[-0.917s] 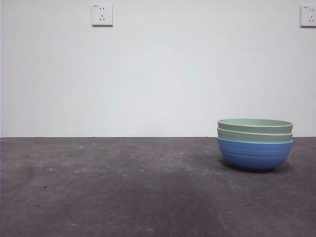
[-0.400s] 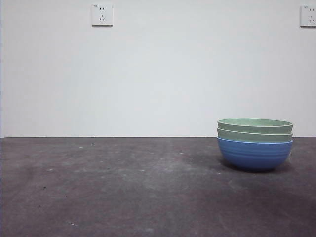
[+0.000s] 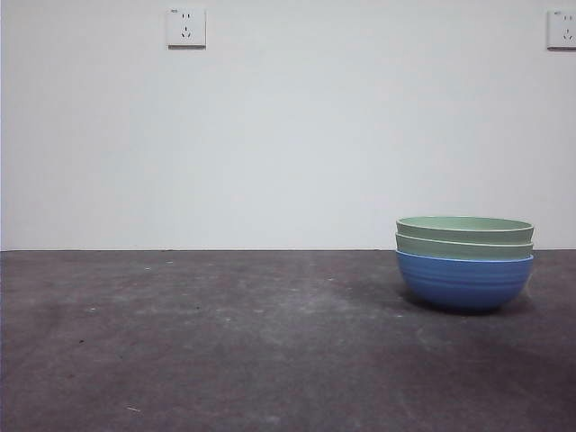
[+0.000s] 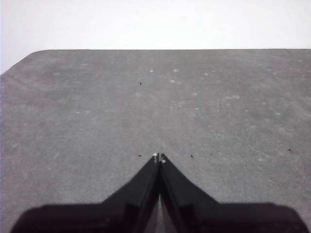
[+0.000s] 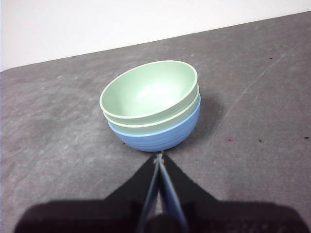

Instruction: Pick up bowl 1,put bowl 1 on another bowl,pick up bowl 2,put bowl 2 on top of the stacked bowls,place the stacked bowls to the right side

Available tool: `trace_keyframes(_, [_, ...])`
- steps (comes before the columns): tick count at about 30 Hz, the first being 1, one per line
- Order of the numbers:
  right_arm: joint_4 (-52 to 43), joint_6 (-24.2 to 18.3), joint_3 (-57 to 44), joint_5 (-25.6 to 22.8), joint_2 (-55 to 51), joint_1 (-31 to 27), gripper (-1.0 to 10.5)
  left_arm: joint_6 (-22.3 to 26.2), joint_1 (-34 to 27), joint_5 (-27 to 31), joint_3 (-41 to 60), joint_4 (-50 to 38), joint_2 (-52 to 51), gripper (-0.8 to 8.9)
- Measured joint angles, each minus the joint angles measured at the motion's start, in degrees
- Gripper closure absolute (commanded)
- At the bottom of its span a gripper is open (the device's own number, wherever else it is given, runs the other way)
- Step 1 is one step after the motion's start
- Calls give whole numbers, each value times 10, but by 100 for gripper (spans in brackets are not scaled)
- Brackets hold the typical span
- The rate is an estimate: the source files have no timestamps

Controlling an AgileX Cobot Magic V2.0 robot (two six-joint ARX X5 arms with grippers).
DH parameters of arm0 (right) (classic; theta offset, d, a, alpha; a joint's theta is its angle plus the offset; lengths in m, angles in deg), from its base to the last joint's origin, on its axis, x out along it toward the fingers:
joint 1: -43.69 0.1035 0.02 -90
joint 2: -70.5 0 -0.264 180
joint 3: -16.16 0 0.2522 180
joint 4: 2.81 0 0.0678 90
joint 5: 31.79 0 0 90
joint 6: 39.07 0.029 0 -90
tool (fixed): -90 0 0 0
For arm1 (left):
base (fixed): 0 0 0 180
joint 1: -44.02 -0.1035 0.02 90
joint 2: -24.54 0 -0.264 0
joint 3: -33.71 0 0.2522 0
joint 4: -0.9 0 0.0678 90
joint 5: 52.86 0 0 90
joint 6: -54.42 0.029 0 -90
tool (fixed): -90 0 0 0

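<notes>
On the table's [image 3: 225, 360] right side sat the stacked bowls [image 3: 464, 261] — green, green, blue.
My right gripper [image 5: 159, 156] hung near them, clenched on nothing — my left gripper [image 4: 159, 157] likewise clenched.

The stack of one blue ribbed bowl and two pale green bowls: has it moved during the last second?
No. The stack of bowls stays on the same spot below the right wall socket in the front view.

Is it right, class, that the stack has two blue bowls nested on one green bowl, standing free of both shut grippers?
Not quite: the colours are swapped. The front view shows two green bowls nested on one blue bowl. The stack does stand free of the shut left gripper and right gripper.
</notes>
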Motion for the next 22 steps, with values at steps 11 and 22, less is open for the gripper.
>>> trace_keyframes(11, [0, 10, 0, 0, 0, 0, 945, 0, 0, 0, 0, 0, 0, 817])
trace_keyframes(22, [0, 11, 0, 0, 0, 0, 945, 0, 0, 0, 0, 0, 0, 817])
